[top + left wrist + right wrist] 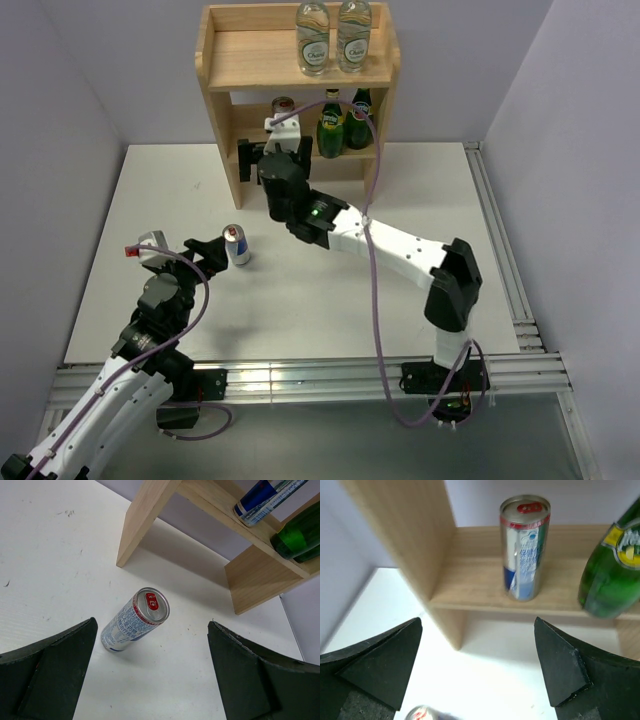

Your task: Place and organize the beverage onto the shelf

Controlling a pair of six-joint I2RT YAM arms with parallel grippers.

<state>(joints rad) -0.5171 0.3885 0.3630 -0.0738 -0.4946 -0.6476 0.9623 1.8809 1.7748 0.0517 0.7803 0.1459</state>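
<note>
The pine shelf (216, 95) stands at the table's far edge. Two water bottles (313, 38) stand on its top board, and two green glass bottles (331, 127) and one can (283, 106) stand on its middle tier. The second can (237, 245) stands upright on the table. My left gripper (211, 254) is open and empty, just left of that can, which stands ahead between its fingers in the left wrist view (135, 620). My right gripper (267, 152) is open and empty in front of the shelf's left half, facing the shelved can (525, 547) and a green bottle (612, 570).
Grey walls close in behind and beside the white table (420, 200). A metal rail (505, 260) runs along its right edge. The right arm (390, 240) stretches across the middle of the table. The shelf's lowest level is mostly in view and empty.
</note>
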